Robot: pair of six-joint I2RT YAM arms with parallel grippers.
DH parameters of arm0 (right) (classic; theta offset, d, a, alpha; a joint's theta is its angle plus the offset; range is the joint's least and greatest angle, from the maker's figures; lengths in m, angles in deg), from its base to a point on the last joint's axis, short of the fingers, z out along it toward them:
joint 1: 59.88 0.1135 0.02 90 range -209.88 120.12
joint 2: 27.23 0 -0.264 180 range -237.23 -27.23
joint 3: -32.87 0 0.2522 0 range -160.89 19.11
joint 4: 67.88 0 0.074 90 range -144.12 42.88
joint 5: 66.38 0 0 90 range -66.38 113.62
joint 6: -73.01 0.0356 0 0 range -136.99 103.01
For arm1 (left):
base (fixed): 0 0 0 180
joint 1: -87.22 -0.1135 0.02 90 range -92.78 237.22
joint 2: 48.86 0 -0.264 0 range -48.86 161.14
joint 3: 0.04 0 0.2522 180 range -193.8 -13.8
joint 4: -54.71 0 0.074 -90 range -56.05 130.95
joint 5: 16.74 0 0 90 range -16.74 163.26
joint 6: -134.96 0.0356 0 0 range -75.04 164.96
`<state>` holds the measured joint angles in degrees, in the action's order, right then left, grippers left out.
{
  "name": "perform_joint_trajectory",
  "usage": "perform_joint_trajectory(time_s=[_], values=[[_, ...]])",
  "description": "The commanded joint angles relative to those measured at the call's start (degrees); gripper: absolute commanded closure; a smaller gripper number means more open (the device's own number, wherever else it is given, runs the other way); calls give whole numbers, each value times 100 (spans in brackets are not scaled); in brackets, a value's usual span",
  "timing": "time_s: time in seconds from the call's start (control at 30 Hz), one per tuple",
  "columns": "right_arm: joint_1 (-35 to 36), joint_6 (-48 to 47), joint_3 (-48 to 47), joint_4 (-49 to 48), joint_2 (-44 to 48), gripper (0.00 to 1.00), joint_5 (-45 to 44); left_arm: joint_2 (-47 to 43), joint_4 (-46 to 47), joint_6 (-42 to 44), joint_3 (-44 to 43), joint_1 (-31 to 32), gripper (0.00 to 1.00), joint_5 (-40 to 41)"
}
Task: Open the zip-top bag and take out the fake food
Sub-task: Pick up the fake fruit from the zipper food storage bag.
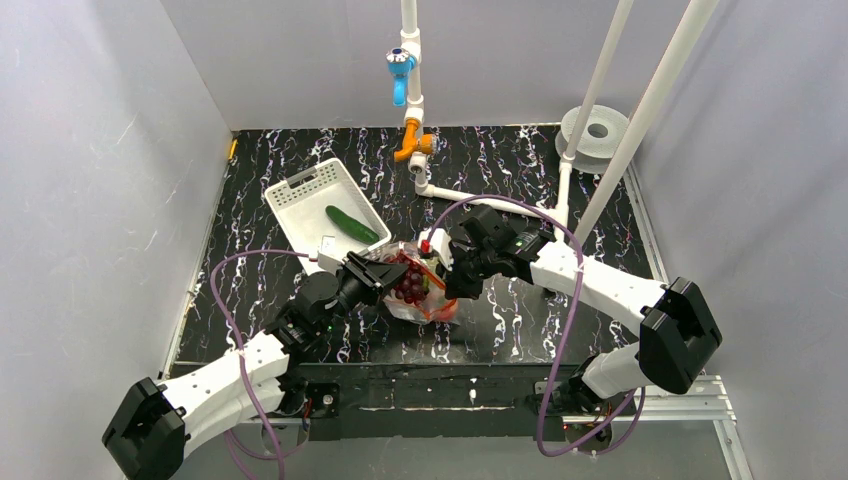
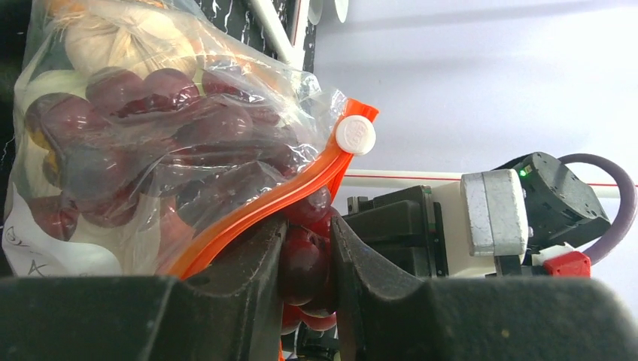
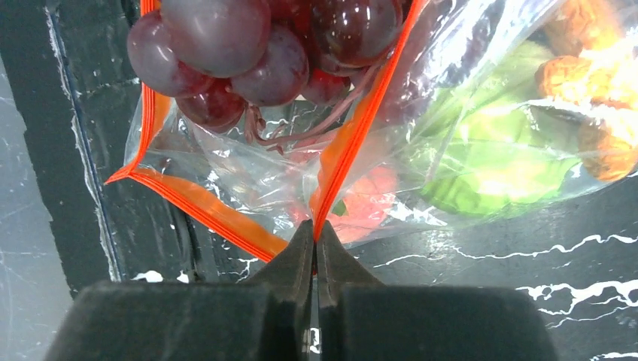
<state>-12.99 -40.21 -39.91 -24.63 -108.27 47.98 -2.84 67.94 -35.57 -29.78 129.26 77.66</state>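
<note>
- Closest to the left wrist lens, my left pincer [image 2: 306, 229] is closed partway, its fingers pressing either side of one berry of the dark red plastic grape bunch [image 2: 305, 263]. The berry sits right beside the orange-red zip strip [image 2: 248, 214]. Whether bag film lies between finger and berry, I cannot tell.
- On the other arm, my right pincer [image 3: 316, 232] is pinched fully together on a thin fold of that strip. This is at the mouth of the large clear crinkly zip-top bag [image 3: 226, 173], which lies on the black white-veined surface [image 3: 489, 263] between the two arms.
- First risk, as I judge it: the berry is round and glossy, so a pull could squeeze it out of the fingers and the bunch would drop back.
- Second risk: the right hold is only a sliver of plastic. If the bunch snags on the strip, the bag may lift and slip that pinch, tipping out the green leafy piece [image 3: 489, 177] and orange pieces [image 3: 594, 83].
- Only the right wrist view shows the mouth gaping in a V, with grapes poking through and the other fake food deeper inside.
- Only the left wrist view shows the white round slider [image 2: 356, 135] at the strip's end.
- Only the top view shows the white slotted basket [image 1: 300, 190] behind the bag, with a dark green cucumber [image 1: 352, 224] in it.
</note>
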Motion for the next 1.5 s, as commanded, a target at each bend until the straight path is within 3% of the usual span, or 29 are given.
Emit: perform_joint_trajectory(time_s=[0.0,0.13,0.33,0.8,1.03,1.17,1.47], values=[[-13,89,-43,155,100,99,207,-80,557,-129,71,-69,100,243],[140,10,-186,408,162,99,876,230,857,-254,99,-69,100,348],[452,99,-101,103,-90,99,-1,796,1630,-522,-4,-71,100,343],[431,123,-101,-208,-170,99,-1392,-84,980,-488,116,-73,100,678],[205,223,-155,-123,-111,99,-1125,-358,848,-610,257,-108,100,501],[-152,445,-209,-35,38,99,-375,-342,818,-684,283,-100,100,151],[-757,625,-82,-159,574,99,52,209,957,-614,-81,-115,100,-1261]])
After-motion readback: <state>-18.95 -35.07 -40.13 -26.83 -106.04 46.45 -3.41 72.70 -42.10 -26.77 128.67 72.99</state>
